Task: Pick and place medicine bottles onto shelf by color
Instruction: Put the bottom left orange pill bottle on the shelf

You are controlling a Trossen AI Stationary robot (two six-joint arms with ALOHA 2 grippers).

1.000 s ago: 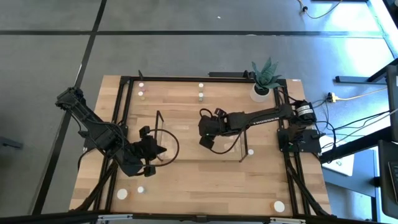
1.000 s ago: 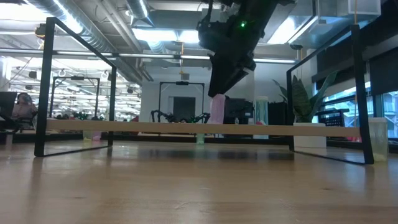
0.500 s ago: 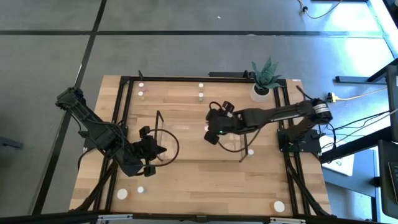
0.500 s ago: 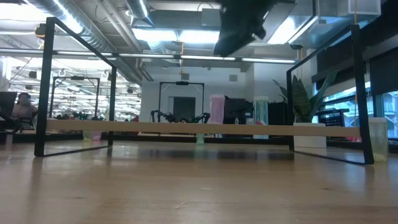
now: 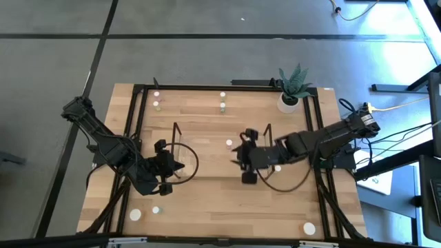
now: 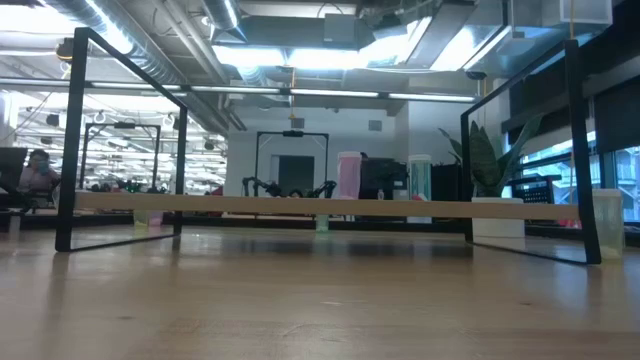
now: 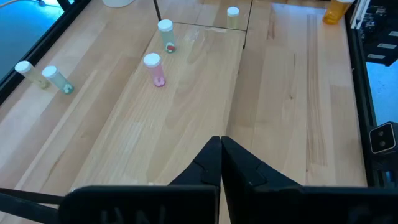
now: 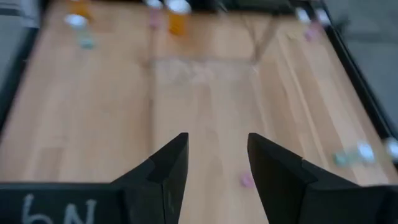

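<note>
Since a second ago the right gripper (image 5: pixel 249 167) has let go of the pink bottle (image 5: pixel 229 143), now standing capped on the clear shelf (image 5: pixel 177 126), and pulled back toward the table's near side. Going left to right: the left gripper (image 5: pixel 167 164) rests by the shelf's left end, fingers pressed together; the right one's fingers stand apart and empty. Remaining bottles, like the white-capped one (image 5: pixel 278 168) beside the right gripper, look light, rigid, smooth and easily tipped; grip mid-body, below the cap

Parted, empty right gripper (image 8: pixel 217 171) above table (image 8: pixel 93 124)
</note>
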